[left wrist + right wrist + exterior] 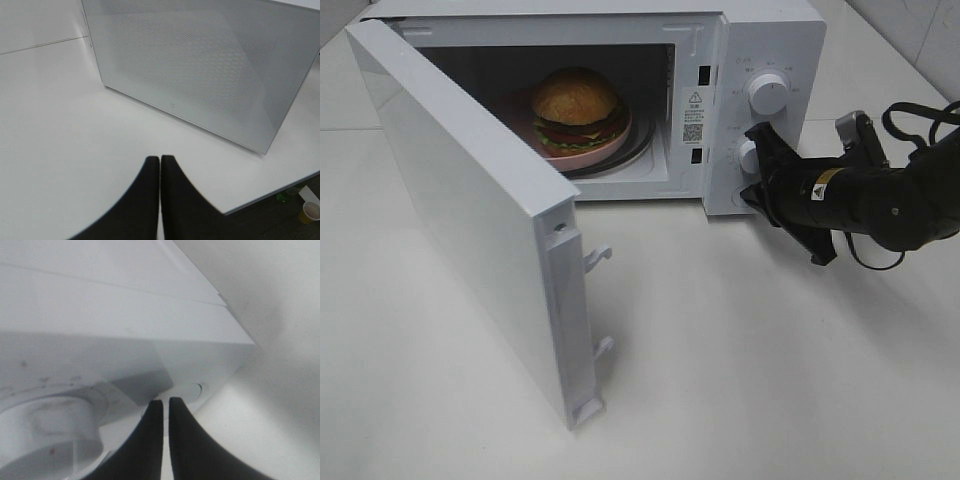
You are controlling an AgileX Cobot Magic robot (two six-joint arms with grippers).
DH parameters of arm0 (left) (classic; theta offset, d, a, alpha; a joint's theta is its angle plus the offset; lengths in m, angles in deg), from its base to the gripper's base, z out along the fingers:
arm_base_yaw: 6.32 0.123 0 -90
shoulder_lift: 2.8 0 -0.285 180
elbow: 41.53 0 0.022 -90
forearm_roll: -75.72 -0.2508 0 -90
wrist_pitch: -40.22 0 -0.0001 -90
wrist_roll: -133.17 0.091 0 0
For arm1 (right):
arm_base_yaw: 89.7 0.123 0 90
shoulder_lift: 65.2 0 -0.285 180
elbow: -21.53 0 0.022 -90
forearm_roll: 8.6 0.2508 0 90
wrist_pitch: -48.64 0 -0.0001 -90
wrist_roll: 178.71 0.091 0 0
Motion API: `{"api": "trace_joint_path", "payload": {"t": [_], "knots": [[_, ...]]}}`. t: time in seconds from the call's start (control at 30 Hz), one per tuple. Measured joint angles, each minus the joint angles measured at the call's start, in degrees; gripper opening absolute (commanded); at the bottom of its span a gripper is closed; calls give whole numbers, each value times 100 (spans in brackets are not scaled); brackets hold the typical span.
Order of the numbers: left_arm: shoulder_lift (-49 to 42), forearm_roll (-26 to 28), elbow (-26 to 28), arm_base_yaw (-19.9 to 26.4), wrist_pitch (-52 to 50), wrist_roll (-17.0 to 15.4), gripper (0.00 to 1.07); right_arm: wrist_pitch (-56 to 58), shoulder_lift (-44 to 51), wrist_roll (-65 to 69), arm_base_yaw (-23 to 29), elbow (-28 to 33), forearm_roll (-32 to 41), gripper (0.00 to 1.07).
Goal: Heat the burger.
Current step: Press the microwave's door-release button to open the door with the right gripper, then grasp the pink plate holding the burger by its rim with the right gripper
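The right arm, at three o'clock in the high view, is glossy black and tubular, with a small yellow-and-white label. Black cables loop at its twelve o'clock beside a grey bracket. The left gripper and right gripper are matte black, curving to narrow tips.

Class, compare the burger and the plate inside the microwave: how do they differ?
The burger is tall and layered, with a golden-brown bun; the plate is flat and plain pink. The burger sits on top; the plate lies beneath it. Both are round and inside the open microwave.
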Motion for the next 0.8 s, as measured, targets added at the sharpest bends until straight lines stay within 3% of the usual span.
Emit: {"api": "trace_joint_path", "payload": {"t": [0.6,0.67,0.8], "knots": [[0,0,0,0,0,0,0,-292,865,-1220,-63,1341,-647,8],[0,0,0,0,0,0,0,-407,1043,-2057,-63,1375,-1169,8],[0,0,0,0,0,0,0,-602,1203,-2991,-63,1375,-1513,9]]}}
